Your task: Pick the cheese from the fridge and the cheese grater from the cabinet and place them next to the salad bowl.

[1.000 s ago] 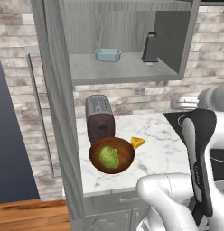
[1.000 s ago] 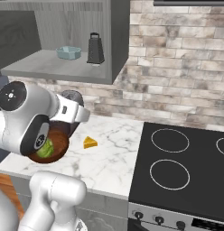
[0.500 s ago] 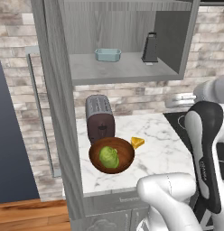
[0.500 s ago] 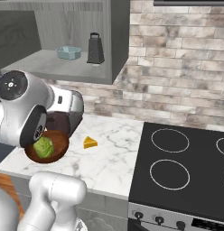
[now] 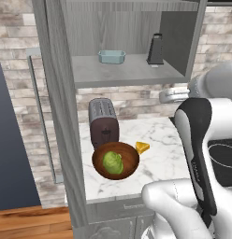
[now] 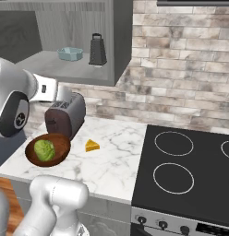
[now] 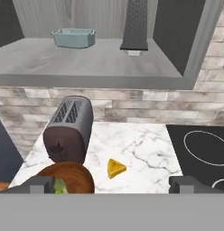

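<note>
The cheese [image 5: 142,147] [image 6: 92,145] [image 7: 116,168], a small yellow wedge, lies on the marble counter just right of the salad bowl [image 5: 115,160] [image 6: 47,149], a little apart from it. The dark cheese grater [image 5: 155,49] [image 6: 98,49] [image 7: 135,25] stands upright at the right end of the open cabinet's shelf [image 5: 122,72] [image 7: 86,61]. My gripper [image 7: 113,186] is open and holds nothing. It hangs in the air in front of the counter, below shelf height, looking toward the toaster and cabinet. The dark fridge [image 5: 8,154] stands at far left.
A dark toaster [image 5: 104,122] [image 6: 65,117] [image 7: 68,128] stands behind the bowl against the brick wall. A light blue dish [image 5: 111,56] [image 7: 74,37] sits on the shelf left of the grater. A black stove top [image 6: 190,170] adjoins the counter on the right.
My hand has risen a little in the air in front of the counter. The jaws have stayed open. Cheese, bowl and grater have not moved.
</note>
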Robot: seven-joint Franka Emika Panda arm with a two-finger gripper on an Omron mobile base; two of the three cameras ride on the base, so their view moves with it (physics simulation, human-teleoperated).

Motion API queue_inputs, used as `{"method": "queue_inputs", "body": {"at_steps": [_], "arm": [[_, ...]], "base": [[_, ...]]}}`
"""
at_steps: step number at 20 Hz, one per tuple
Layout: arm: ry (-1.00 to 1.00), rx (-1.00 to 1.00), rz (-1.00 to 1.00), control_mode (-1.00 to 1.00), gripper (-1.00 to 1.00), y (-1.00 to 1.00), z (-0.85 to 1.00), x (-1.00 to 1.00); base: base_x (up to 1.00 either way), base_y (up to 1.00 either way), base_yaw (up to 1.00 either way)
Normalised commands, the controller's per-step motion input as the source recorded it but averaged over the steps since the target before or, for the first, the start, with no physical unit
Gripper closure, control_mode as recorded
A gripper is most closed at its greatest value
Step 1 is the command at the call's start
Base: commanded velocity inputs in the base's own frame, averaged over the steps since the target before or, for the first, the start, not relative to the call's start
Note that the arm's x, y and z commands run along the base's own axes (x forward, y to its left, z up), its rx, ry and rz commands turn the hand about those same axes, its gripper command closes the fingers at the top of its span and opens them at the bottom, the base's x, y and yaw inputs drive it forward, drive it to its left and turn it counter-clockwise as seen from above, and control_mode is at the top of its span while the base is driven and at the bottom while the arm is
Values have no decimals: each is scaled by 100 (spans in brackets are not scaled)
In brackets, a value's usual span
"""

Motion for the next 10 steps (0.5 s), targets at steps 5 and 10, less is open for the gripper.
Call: {"method": "queue_inputs", "body": {"at_steps": [5,10], "arm": [[0,-1,-2,-100,-100,0,36,14],[-1,-2,-3,-100,-100,0,10,15]], "base": [[0,0,0],[0,0,0]]}}
